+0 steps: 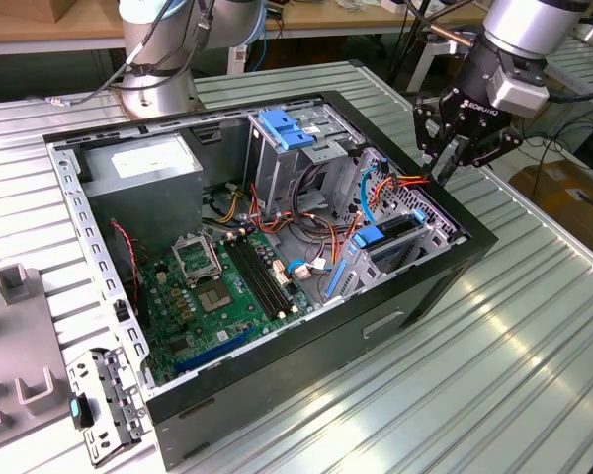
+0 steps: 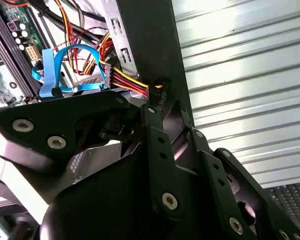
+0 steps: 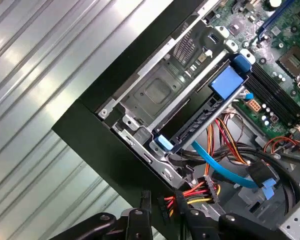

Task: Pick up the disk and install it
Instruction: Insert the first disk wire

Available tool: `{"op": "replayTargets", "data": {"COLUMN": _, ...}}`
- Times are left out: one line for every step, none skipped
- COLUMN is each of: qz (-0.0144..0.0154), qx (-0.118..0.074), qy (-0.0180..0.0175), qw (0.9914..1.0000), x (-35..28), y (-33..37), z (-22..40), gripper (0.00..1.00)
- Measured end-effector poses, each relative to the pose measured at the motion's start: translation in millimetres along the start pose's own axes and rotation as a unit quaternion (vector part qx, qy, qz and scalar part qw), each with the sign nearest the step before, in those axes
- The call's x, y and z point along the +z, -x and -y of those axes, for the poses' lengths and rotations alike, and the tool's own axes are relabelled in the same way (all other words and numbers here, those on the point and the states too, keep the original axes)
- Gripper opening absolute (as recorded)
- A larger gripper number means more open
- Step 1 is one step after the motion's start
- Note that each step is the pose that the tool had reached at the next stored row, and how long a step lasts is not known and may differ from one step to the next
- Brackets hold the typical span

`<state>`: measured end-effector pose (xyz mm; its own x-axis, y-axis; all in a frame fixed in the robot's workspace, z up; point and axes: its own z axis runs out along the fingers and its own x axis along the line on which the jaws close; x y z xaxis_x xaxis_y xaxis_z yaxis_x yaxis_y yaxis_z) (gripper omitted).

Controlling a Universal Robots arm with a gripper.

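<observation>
The disk (image 3: 202, 122) sits edge-on in the grey drive cage (image 3: 155, 92) at the open case's corner, dark with blue carrier tabs. In the exterior view the disk (image 1: 393, 237) is at the case's right end. My gripper (image 1: 443, 176) hangs over the case's rim just beyond that cage. Its black fingers (image 3: 144, 207) stand part open at a black power connector (image 3: 169, 204) with red, yellow and black wires. In the second wrist view the gripper (image 2: 162, 102) is at that connector (image 2: 157, 91) beside the case's black wall.
The case (image 1: 395, 316) lies open on a ribbed metal table (image 1: 514, 375). Inside are the green motherboard (image 1: 212, 291), a grey metal box (image 1: 143, 168), a tall cage with a blue latch (image 1: 282, 128) and a blue data cable (image 3: 220, 165). A loose bracket (image 1: 104, 405) lies at the exterior view's left.
</observation>
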<state>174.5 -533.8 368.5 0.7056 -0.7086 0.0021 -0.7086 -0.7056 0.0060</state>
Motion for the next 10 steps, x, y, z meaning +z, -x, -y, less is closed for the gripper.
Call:
{"op": "replayTargets", "data": {"qz": -0.0002, "qx": -0.014, "qy": -0.0001, "qw": 0.99991, "x": 1.0, "y": 0.0, "z": 0.0, "gripper": 0.31}}
{"op": "replayTargets", "data": {"qz": -0.0003, "qx": -0.020, "qy": -0.0002, "qw": 0.99981, "x": 1.4, "y": -0.1, "z": 0.0, "gripper": 0.31}}
{"op": "replayTargets", "data": {"qz": 0.0000, "qx": -0.025, "qy": -0.0005, "qw": 0.99969, "x": 1.4, "y": -0.1, "z": 0.1, "gripper": 0.31}}
{"op": "replayTargets", "data": {"qz": 0.0001, "qx": -0.027, "qy": -0.0006, "qw": 0.99964, "x": 1.4, "y": -0.1, "z": 0.1, "gripper": 0.31}}
{"op": "replayTargets", "data": {"qz": 0.0001, "qx": -0.028, "qy": -0.0007, "qw": 0.99962, "x": 1.4, "y": -0.1, "z": 0.2, "gripper": 0.24}}
{"op": "replayTargets", "data": {"qz": 0.0002, "qx": -0.029, "qy": -0.0008, "qw": 0.99958, "x": 1.3, "y": -0.1, "z": 0.2, "gripper": 0.17}}
{"op": "replayTargets", "data": {"qz": 0.0002, "qx": -0.030, "qy": -0.0008, "qw": 0.99955, "x": 0.5, "y": -0.1, "z": 0.2, "gripper": 0.16}}
{"op": "replayTargets", "data": {"qz": 0.0002, "qx": -0.032, "qy": -0.0007, "qw": 0.99950, "x": -3.7, "y": -0.1, "z": 0.2, "gripper": 0.16}}
{"op": "replayTargets", "data": {"qz": 0.0001, "qx": -0.033, "qy": -0.0007, "qw": 0.99947, "x": -5.5, "y": -0.1, "z": 0.2, "gripper": 0.16}}
{"op": "replayTargets", "data": {"qz": 0.0002, "qx": -0.033, "qy": -0.0008, "qw": 0.99945, "x": -5.5, "y": -0.1, "z": 0.2, "gripper": 0.16}}
